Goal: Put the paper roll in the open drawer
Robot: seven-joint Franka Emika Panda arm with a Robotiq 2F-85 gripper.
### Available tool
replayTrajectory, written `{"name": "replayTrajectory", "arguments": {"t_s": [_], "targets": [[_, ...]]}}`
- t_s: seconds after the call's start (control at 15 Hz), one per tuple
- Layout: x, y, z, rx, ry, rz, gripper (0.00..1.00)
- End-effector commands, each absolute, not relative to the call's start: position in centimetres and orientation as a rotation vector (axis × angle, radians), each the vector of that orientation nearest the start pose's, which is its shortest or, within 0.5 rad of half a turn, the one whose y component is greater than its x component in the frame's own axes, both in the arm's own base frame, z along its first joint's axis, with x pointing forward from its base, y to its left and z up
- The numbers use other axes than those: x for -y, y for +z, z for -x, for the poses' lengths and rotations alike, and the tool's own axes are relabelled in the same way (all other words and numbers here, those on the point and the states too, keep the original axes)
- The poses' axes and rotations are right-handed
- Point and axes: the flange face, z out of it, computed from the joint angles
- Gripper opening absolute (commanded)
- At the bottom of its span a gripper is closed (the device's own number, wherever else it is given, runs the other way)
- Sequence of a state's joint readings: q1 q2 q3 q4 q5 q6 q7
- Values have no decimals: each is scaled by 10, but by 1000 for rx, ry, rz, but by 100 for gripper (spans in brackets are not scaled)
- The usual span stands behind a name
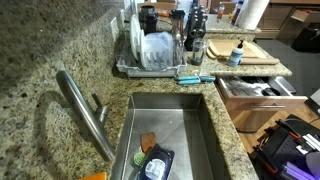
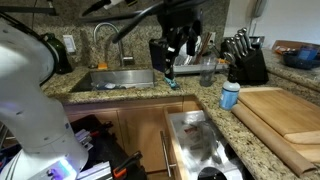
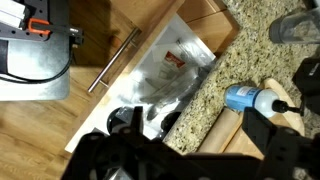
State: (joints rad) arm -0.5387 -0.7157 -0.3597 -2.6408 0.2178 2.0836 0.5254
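The white paper roll (image 1: pixel 250 12) stands upright at the back of the counter, behind the cutting board. The open drawer (image 1: pixel 256 88) is pulled out below the counter edge; it also shows in an exterior view (image 2: pixel 198 140) and in the wrist view (image 3: pixel 165 75), with plastic-wrapped items and dark utensils inside. My gripper (image 2: pixel 171 62) hangs high above the counter near the sink, open and empty. In the wrist view its dark fingers (image 3: pixel 190 160) spread wide over the counter edge and drawer. The roll is not in the wrist view.
A wooden cutting board (image 1: pixel 232 50) lies on the granite counter with a blue bottle (image 2: pixel 230 95) beside it. A knife block (image 2: pixel 246 62) stands behind it. A dish rack (image 1: pixel 155 48), a sink (image 1: pixel 170 130) and a faucet (image 1: pixel 85 105) are nearby.
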Motion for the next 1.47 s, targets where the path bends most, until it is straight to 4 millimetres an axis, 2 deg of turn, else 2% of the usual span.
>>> {"name": "replayTrajectory", "arguments": {"t_s": [0.0, 0.27, 0.4, 0.47, 0.6, 0.67, 0.8, 1.2, 1.27, 1.33, 1.4], "targets": [[318, 459, -241, -2036, -197, 1941, 100], [398, 447, -228, -2263, -141, 1748, 100], [425, 432, -226, -2330, -62, 1627, 100], [396, 445, -219, -2258, -143, 1708, 100], [418, 432, -221, -2308, -101, 1664, 100], [411, 432, -225, -2311, -108, 1718, 100], [415, 420, -242, -2409, -84, 1742, 100], [470, 395, -281, -2803, -175, 1466, 100], [472, 390, -285, -2767, -165, 1418, 100], [455, 395, -287, -2627, -137, 1399, 100], [458, 393, -282, -2717, -136, 1437, 100]]}}
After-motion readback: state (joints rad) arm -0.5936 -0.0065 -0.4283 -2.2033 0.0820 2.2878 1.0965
